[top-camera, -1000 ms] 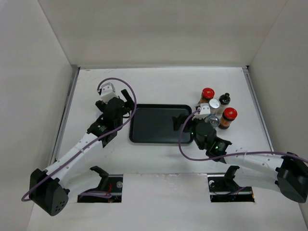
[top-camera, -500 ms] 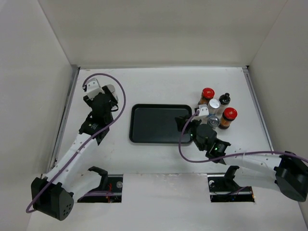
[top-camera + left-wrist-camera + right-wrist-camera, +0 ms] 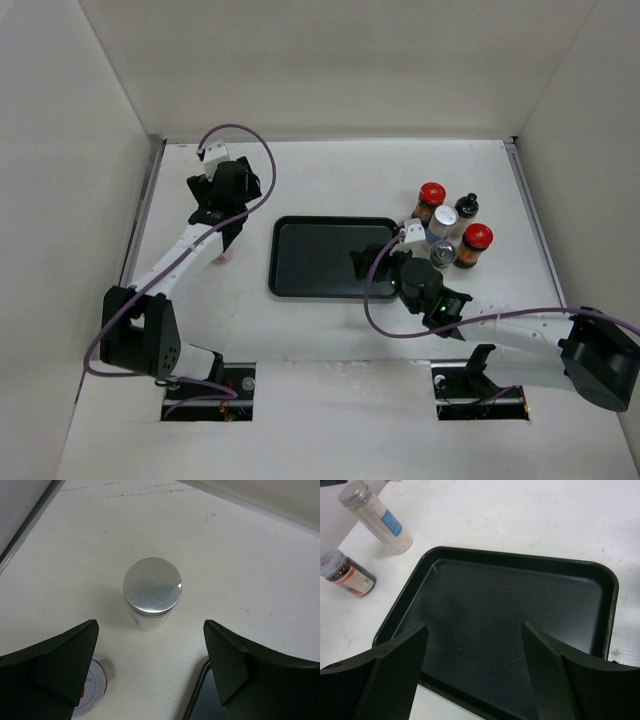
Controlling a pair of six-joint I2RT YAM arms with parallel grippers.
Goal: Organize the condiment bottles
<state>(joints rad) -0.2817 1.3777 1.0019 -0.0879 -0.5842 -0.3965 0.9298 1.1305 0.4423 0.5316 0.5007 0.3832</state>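
Note:
Several condiment bottles stand right of the black tray (image 3: 300,270): two red-capped jars (image 3: 432,193) (image 3: 477,238), a black-capped bottle (image 3: 466,208) and two silver-capped ones (image 3: 444,216). Two more stand left of the tray: a silver-capped jar (image 3: 152,592) of white granules, also in the right wrist view (image 3: 372,517), and a white-capped brown jar (image 3: 90,685) (image 3: 347,572). My left gripper (image 3: 226,222) (image 3: 150,626) is open above them, with the silver-capped jar just ahead between the fingers. My right gripper (image 3: 375,260) (image 3: 474,627) is open and empty over the tray's right part.
White walls enclose the table on the left, far and right sides. The tray's corner (image 3: 200,705) lies close to my left gripper's right finger. The right arm lies between the tray and the right-hand bottle group.
My left gripper left the tray's left edge, swung out left, then came back farther from the near edge, above the two left jars. My right gripper moved a little left over the tray.

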